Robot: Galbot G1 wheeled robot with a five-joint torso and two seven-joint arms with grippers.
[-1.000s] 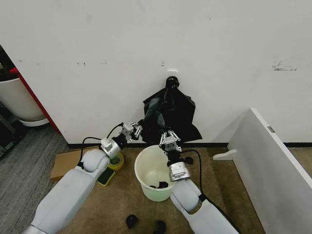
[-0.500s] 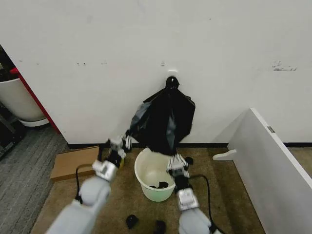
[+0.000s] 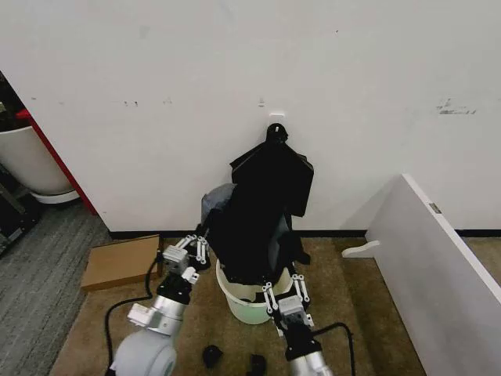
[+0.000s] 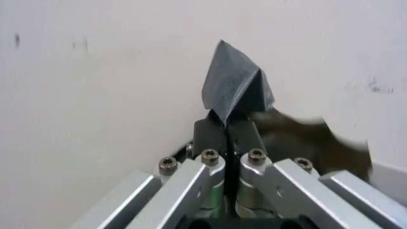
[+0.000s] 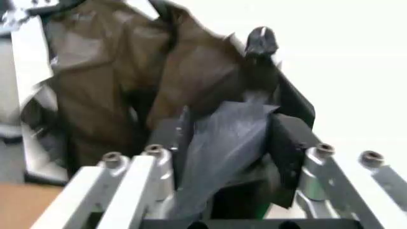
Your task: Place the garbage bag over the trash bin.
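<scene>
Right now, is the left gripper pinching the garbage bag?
Yes, in the left wrist view the left gripper has its fingers shut on a fold of the garbage bag.

Left pincer (image 4: 227, 133) pinches a garbage bag (image 4: 237, 88) fold.

The garbage bag (image 3: 249, 239) is thin glossy black film, wrinkled and billowed open, hanging upright over the trash bin (image 3: 244, 307) and covering most of its mouth. The bin is round and white, standing on the floor near the wall, its near wall visible.
</scene>
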